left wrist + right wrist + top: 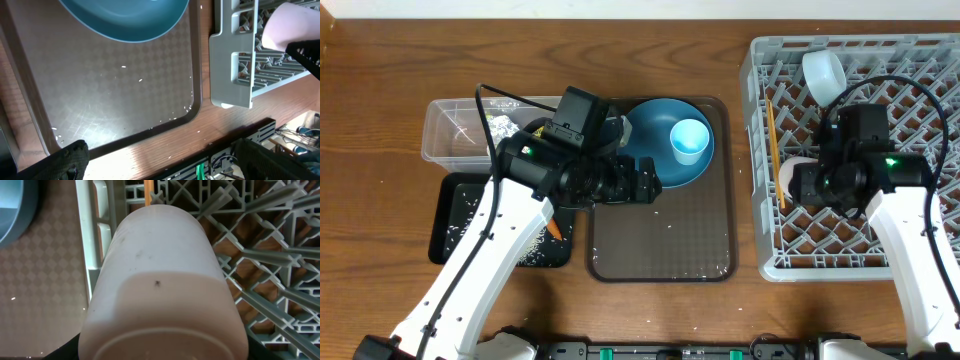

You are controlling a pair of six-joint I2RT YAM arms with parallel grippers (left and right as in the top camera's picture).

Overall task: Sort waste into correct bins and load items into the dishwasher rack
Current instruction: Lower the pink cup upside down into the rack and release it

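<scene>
plate (655, 125) showing teal-blue | tray (110, 90) showing brown, diamond-checked | rack (820, 255) showing grey lattice | cup (160, 280) showing pale pink | carrot (553, 228) showing orange

Overhead shot is bright and even, with the light seemingly from above. The flat brown plastic serving tray (660, 235) has a dull sheen on its near half. Shadows on the wooden table (380, 80) left of the tray are faint and soft, and everything's sharp. In the left wrist view the tray throws a broad milky glare, scratches showing in it. The black fingers (70, 160) of the left claw (159, 155) below the tray are dark, out-of-focus mush. In the right wrist view the pale pink cup (160, 280) right of the tray sits too close. It's soft, top half washed nearly white, lower half darker.
</scene>
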